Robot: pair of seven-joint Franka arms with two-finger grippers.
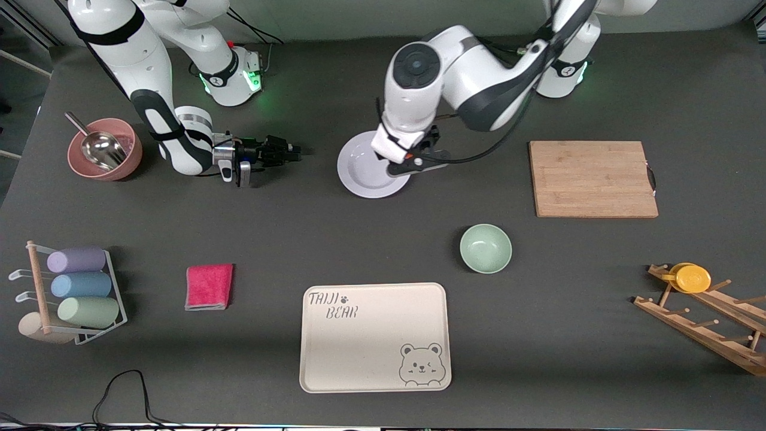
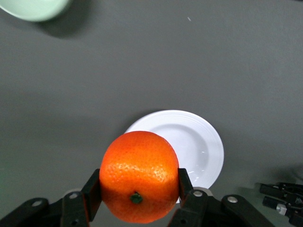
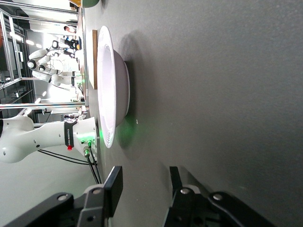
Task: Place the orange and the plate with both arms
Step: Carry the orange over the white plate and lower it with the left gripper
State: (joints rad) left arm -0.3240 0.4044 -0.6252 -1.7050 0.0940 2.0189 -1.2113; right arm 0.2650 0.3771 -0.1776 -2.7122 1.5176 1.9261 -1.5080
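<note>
Left gripper (image 2: 137,196) clamped on the orange (image 2: 138,176), one finger on each flank, stem end toward the wrist camera. Held up in the air over the plate (image 1: 365,173), roughly above the rim on the left arm's side; fruit hidden by the wrist in the front view. Plate flat on the dark table (image 1: 383,251), farther from the front camera than the beige bear-print tray (image 1: 374,337) and the pale-green bowl (image 1: 485,248).

Right gripper (image 3: 142,187) low, close to the table, beside the plate toward the right arm's end, lying horizontal and aimed at the rim. Fingers parted, nothing between them, clear gap to the plate edge. No contact with the plate yet.

Judged step: orange about to be lowered onto the plate; plate pickup by the right arm pending.

Risks, as judged:
- Orange off-centre over the rim: if released there, likely to roll off the shallow wall onto the table.
- Release from height: bounce on the hard plate, same outcome.
- Right fingers entering too low: scraping the table or shoving the plate sideways instead of straddling the rim.
- Thin rim, narrow bite: plate likely to tilt once lifted, and a loose round fruit would roll out.
- Two arms converging on one small plate: collision possible if moved together.
</note>
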